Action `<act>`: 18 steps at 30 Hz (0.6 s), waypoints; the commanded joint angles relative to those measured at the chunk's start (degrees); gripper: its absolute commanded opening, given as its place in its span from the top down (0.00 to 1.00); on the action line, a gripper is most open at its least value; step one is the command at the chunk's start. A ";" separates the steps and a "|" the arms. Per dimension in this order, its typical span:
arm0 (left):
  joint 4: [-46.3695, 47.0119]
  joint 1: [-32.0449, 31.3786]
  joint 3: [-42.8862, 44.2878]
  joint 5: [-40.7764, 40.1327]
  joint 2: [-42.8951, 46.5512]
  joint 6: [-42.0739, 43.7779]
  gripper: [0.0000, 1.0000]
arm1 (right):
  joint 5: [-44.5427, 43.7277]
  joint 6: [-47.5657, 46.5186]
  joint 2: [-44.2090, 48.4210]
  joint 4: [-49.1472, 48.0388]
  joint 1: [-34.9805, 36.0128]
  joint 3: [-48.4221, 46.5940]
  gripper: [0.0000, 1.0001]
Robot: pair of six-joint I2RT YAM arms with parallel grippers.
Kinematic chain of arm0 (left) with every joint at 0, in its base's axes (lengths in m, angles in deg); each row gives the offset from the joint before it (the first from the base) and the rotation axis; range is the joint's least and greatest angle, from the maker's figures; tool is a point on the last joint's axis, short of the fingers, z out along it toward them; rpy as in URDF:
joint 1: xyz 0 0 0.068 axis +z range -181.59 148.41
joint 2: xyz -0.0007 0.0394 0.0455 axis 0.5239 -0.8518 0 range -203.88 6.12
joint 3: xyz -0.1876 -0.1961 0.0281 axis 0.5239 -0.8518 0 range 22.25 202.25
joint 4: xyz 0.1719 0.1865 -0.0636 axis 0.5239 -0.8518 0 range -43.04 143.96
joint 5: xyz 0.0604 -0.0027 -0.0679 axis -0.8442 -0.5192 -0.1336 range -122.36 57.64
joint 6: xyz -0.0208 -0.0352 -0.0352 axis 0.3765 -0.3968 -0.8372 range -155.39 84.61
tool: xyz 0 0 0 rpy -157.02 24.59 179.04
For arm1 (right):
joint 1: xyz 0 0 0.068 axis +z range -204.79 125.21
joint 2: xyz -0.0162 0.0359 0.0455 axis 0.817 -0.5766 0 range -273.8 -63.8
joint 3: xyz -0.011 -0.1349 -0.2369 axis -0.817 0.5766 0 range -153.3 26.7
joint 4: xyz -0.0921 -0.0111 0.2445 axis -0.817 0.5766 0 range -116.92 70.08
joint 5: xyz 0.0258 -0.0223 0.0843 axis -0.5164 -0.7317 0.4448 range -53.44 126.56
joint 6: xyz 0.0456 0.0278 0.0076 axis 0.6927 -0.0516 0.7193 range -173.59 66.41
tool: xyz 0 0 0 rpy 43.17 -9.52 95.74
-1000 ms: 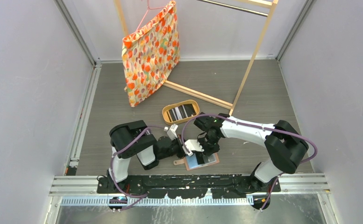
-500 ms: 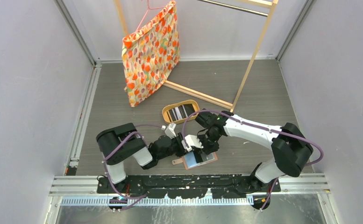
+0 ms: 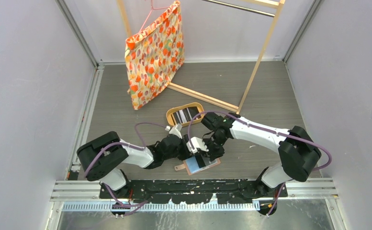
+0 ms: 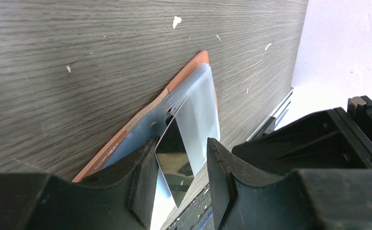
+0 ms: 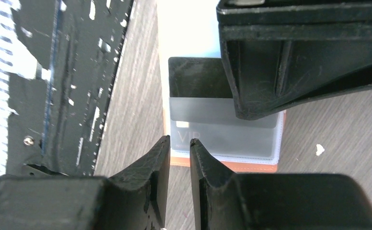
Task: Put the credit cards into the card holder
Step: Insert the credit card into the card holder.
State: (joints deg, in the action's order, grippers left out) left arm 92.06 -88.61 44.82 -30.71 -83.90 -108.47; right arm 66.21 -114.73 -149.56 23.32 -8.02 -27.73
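Note:
The card holder [image 3: 205, 164] lies open on the table near the front edge, salmon rim and clear pocket up. A dark glossy credit card [image 4: 176, 160] sits partly inside its clear pocket [image 5: 231, 136], its black end [image 5: 196, 79] sticking out. My left gripper [image 3: 195, 146] hovers just over that card, jaws open [image 4: 182, 142] on either side of it and not pinching it. From the other side, my right gripper [image 3: 208, 154] has its tips [image 5: 179, 140] over the holder's salmon edge [image 5: 251, 165], with a narrow gap and nothing between them. More credit cards [image 3: 185, 114] lie in the tray.
The oval wooden tray [image 3: 170, 115] stands just behind the grippers. Behind it are a wooden rack frame [image 3: 255, 72] and a floral bag [image 3: 152, 57] on a hanger. The black rail [image 3: 174, 184] with the arm bases runs right in front of the holder.
My left gripper has gone from shut to open over the card, and its arm has stretched out, elbow swinging left. The holder has shifted slightly. The right gripper has hardly moved.

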 commanded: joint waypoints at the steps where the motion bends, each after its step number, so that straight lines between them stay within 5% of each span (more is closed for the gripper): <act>1: -8.08 -0.09 1.70 -1.23 3.81 1.99 0.57 | 9.37 3.20 2.43 -0.68 0.36 -2.37 0.75; 8: -6.00 -0.12 1.96 -0.58 2.62 0.53 0.57 | 8.41 15.24 4.21 -12.83 6.41 0.05 0.92; 18: -0.57 0.28 0.17 -0.16 0.78 -2.06 0.57 | -12.71 19.21 -1.03 -24.35 23.66 2.73 0.95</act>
State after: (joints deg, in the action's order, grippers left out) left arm 88.24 -88.56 45.56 -30.79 -82.78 -109.98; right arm 64.71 -98.19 -148.29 6.01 11.91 -26.18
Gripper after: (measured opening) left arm 0.433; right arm 0.061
